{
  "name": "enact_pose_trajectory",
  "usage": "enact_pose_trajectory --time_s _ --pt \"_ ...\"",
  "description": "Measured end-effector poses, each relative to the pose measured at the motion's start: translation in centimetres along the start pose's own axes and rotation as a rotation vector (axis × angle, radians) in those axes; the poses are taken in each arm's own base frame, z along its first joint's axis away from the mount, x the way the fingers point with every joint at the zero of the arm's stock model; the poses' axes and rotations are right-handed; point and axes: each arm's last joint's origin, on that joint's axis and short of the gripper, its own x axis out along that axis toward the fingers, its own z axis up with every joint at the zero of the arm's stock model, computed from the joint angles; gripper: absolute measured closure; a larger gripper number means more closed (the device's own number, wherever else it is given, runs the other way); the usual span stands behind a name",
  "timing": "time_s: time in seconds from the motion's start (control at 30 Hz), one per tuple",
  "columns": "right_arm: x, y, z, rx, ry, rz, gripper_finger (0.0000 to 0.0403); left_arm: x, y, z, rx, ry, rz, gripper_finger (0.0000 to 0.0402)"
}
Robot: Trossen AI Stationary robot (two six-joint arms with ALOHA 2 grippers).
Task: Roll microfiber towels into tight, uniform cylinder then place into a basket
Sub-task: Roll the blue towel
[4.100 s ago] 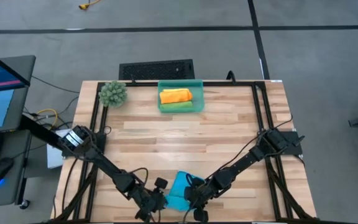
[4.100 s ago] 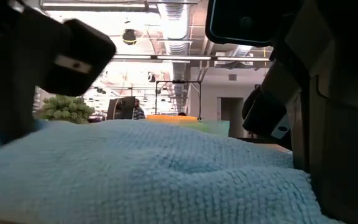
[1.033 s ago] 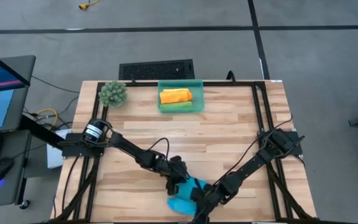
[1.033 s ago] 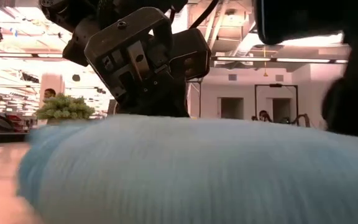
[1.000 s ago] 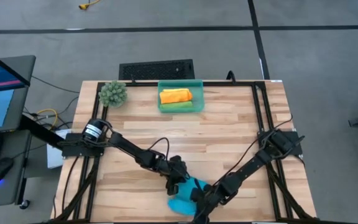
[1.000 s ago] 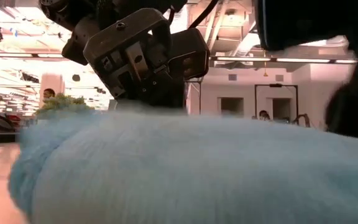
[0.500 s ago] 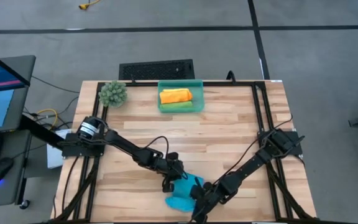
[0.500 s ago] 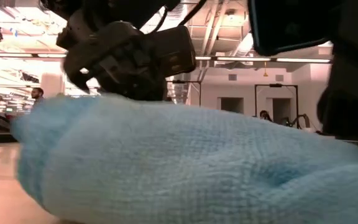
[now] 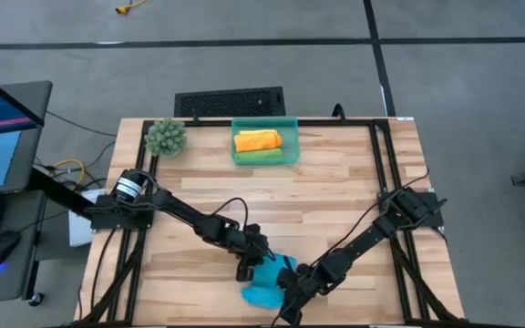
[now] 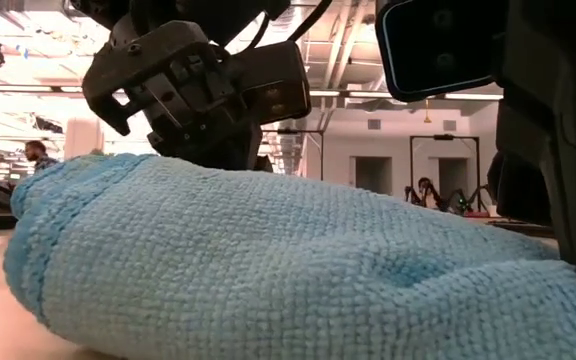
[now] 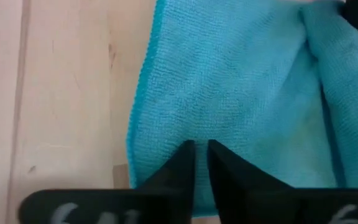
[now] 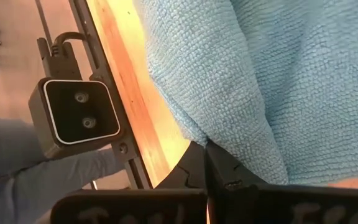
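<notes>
A: Where is the blue towel (image 9: 264,284)?

B: At the table's near edge, lying mostly flat, with its near end folded over, between the two arms. The basket (image 9: 264,158) sits well apart at the far side, with an orange roll (image 9: 257,140) and a green roll (image 9: 261,156) already in it.

A: The grippers?

B: The right gripper (image 12: 205,163) is clamped on a fold at the towel's edge. The left gripper (image 11: 201,163) has its tips on the cloth with only a thin slit between them; I cannot tell whether it pinches anything.

A: How will the towel handle?

B: I judge it light, soft and limp. The nap should grip well, but once rolled, layers will sag and unroll if let go. Best to hold it across the roll's middle, squeezing all layers together, not by a loose corner.
</notes>
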Motion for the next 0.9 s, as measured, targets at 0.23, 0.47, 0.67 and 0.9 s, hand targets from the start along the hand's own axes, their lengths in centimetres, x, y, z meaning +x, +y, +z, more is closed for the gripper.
enact_pose_trajectory --time_s 0.23,0.47,0.67,0.9 --pt "0.0 -0.1 0.1 -0.02 -0.001 -0.002 0.0399 -0.2 1.3 0.5 -0.081 0.008 -0.047 0.0288" --pt "0.0 -0.2 0.5 -0.04 -0.004 -0.003 0.0399 -1.3 2.9 1.4 -0.129 0.015 -0.117 0.0259" --pt "-0.1 -0.3 0.7 -0.039 -0.006 -0.005 0.0399 -4.9 3.1 2.7 -0.073 -0.02 -0.087 0.0258" --pt "-0.1 -0.3 0.8 -0.037 -0.004 -0.001 0.0399 -9.1 0.2 3.2 0.005 -0.049 -0.116 0.0258"
